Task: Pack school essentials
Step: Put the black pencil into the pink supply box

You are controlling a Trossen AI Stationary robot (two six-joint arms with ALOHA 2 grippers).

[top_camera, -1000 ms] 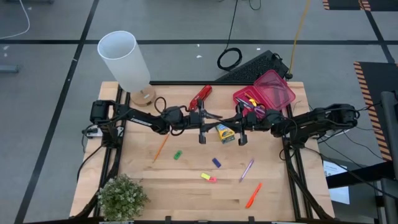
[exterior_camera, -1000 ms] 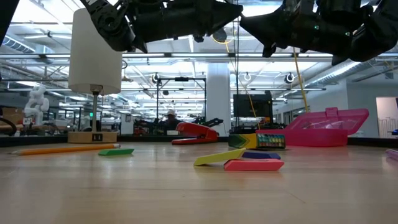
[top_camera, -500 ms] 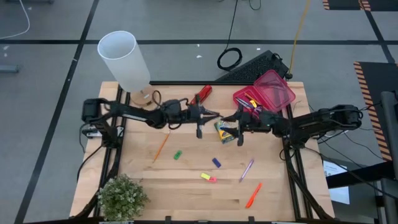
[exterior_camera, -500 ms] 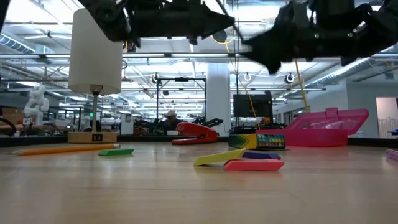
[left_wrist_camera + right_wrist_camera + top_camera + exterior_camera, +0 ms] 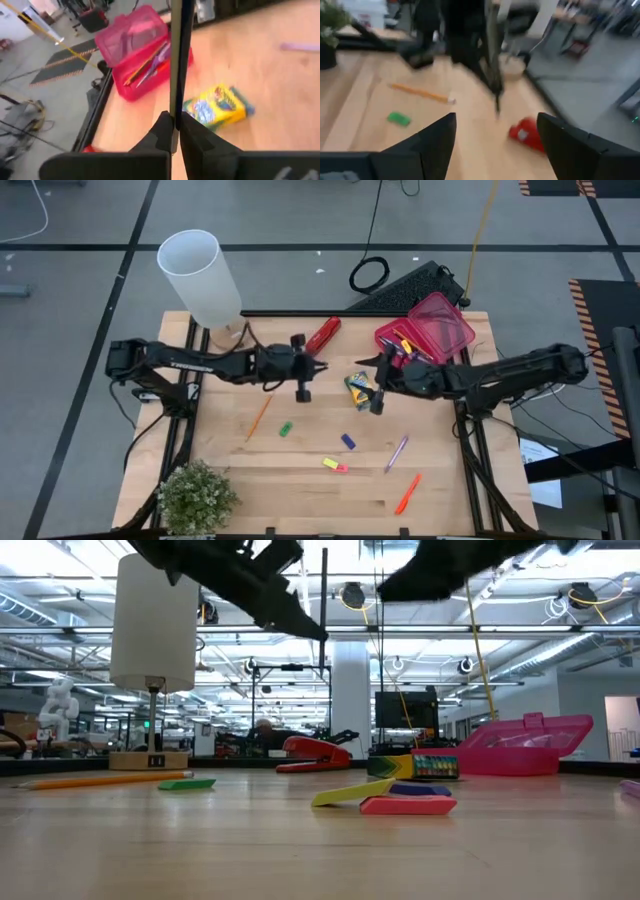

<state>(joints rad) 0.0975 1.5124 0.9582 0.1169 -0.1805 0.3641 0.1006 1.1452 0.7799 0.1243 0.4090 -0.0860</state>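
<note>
Left gripper (image 5: 303,370): centre of the high view, above the table, fingers closed on a thin dark pencil (image 5: 176,60) that stands upright. Right gripper (image 5: 376,385): right of centre, fingers spread wide, holding nothing, beside the crayon box (image 5: 359,388). Pink box (image 5: 425,330): upper right, lid open, items inside. Erasers (image 5: 335,465), orange pencil (image 5: 259,416), purple pen (image 5: 397,452), orange marker (image 5: 407,493): lower table

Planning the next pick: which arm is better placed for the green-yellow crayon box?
Right: the open right end effector hovers beside the green-yellow crayon box; the left end effector grips a thin pencil.
</note>
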